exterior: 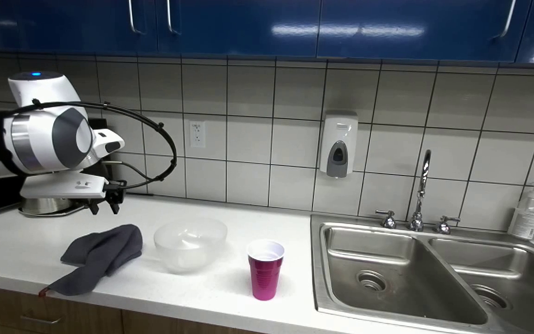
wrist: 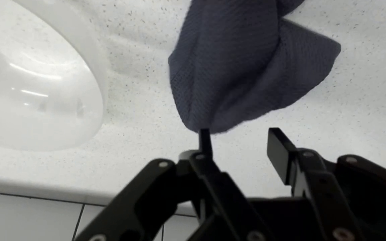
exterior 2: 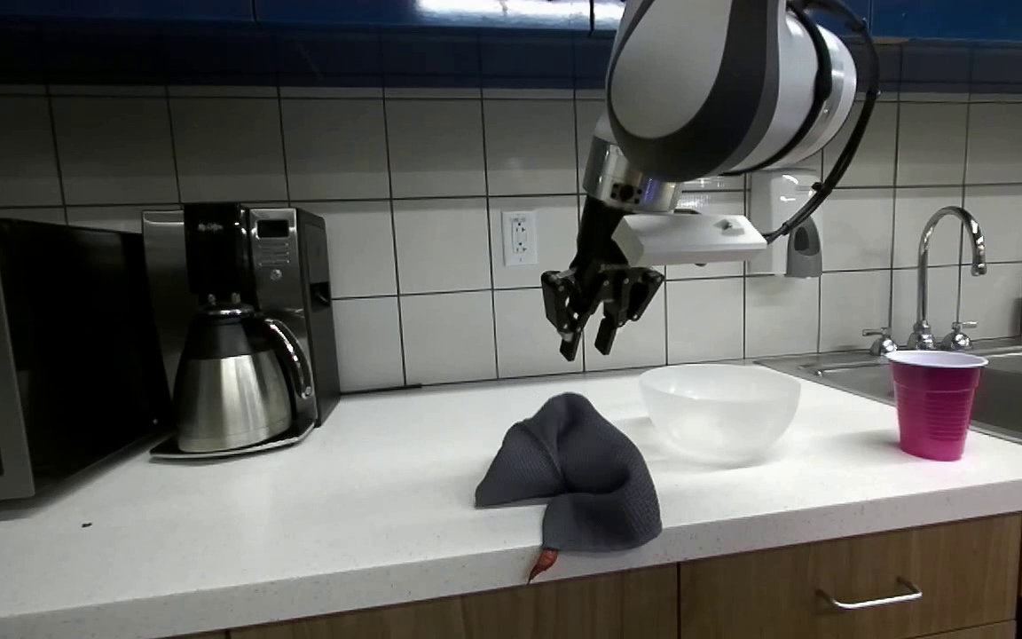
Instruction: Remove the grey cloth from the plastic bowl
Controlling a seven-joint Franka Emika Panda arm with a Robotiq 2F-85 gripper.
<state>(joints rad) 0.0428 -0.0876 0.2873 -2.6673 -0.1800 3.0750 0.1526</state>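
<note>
The grey cloth lies crumpled on the white counter beside the bowl, not in it; it shows in both exterior views [exterior: 102,255] [exterior 2: 595,479] and in the wrist view [wrist: 236,60]. A small reddish tip of it reaches the counter's front edge. The translucent plastic bowl stands upright, with nothing visible inside; it shows in both exterior views [exterior: 190,250] [exterior 2: 719,417] and at the left of the wrist view [wrist: 45,113]. My gripper [exterior: 104,208] is open and empty, well above the counter in an exterior view [exterior 2: 589,349]. In the wrist view its fingers [wrist: 238,140] are apart, touching nothing.
A magenta cup [exterior: 265,273] stands near the bowl, toward the steel sink [exterior: 319,264]. A coffee maker [exterior 2: 311,311] and a microwave [exterior 2: 76,346] stand at the counter's far end. Blue cabinets [exterior: 239,28] hang above. A soap dispenser [exterior: 340,134] is on the tiled wall.
</note>
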